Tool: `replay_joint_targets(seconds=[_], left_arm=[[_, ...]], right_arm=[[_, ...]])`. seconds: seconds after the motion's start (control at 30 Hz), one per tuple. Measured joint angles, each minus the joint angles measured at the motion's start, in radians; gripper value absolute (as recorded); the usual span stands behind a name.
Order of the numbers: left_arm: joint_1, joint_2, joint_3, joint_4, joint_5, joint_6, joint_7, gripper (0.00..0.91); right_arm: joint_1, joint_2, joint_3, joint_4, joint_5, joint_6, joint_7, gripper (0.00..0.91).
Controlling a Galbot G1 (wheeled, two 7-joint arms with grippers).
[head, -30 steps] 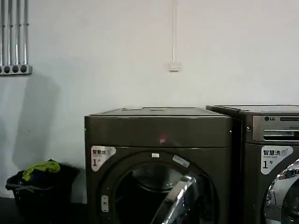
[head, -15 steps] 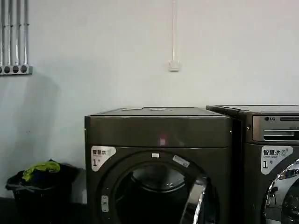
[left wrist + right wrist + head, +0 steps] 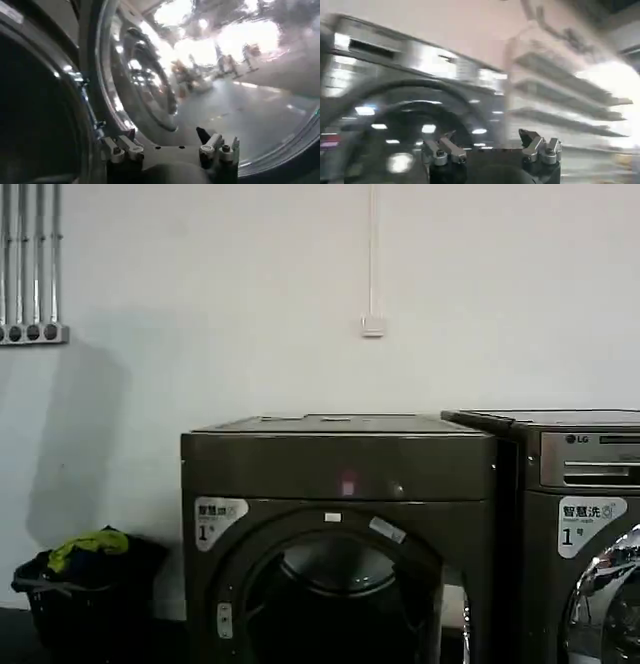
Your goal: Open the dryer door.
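The dryer (image 3: 340,464) stands in the middle of the head view, bronze-grey with a pink light and a white "1" sticker. Its dark drum mouth (image 3: 335,604) is uncovered. The dryer door (image 3: 465,629) is swung out to the right and shows nearly edge-on. In the left wrist view the door's chrome rim and tinted glass (image 3: 150,75) curve close in front of my left gripper (image 3: 166,135), which is open with nothing between its fingers; the dark drum (image 3: 35,110) lies beside it. My right gripper (image 3: 488,135) is open and empty, facing a round-doored machine front (image 3: 405,115).
The LG-marked machine (image 3: 580,484) stands tight against the dryer's right side. A black basket of clothes (image 3: 85,584) sits on the floor to the left. Pipes (image 3: 30,264) and a small box (image 3: 373,324) are on the white wall behind.
The dryer door has swung farther out to the right, from half-open across the drum mouth to nearly edge-on beside it. The drum opening is now fully exposed.
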Motion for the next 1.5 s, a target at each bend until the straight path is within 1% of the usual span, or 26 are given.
replay_joint_targets(seconds=[0.17,0.33,0.43,0.57,0.73,0.93,1.2,1.5], left_arm=[[-0.029,-0.031,0.033,0.025,0.013,-0.003,-0.002,0.907],[-0.057,-0.071,0.064,0.046,0.020,-0.006,-0.011,0.907],[-0.064,-0.098,0.074,0.062,0.039,-0.011,-0.011,0.907],[-0.063,-0.128,0.080,0.072,0.041,-0.011,-0.011,0.907],[-0.082,-0.155,0.102,0.078,0.045,-0.009,-0.018,0.907],[-0.101,-0.186,0.120,0.083,0.043,0.002,-0.043,0.907],[-0.115,-0.227,0.146,0.107,0.047,0.004,-0.046,0.907],[-0.135,-0.282,0.168,0.140,0.053,0.004,-0.050,0.907]], right_arm=[[-0.021,0.032,0.092,-0.054,0.002,0.010,0.008,0.907],[-0.040,0.030,0.183,-0.116,0.000,0.003,0.037,0.907],[-0.056,0.029,0.242,-0.161,-0.022,0.005,0.057,0.907],[-0.077,0.030,0.305,-0.218,-0.066,0.024,0.058,0.907],[-0.098,0.020,0.370,-0.296,-0.069,0.026,0.062,0.907],[-0.116,0.002,0.424,-0.375,-0.069,0.027,0.063,0.907],[-0.127,0.005,0.482,-0.461,-0.079,0.029,0.063,0.907],[-0.131,0.004,0.503,-0.507,-0.077,0.030,0.062,0.907]])
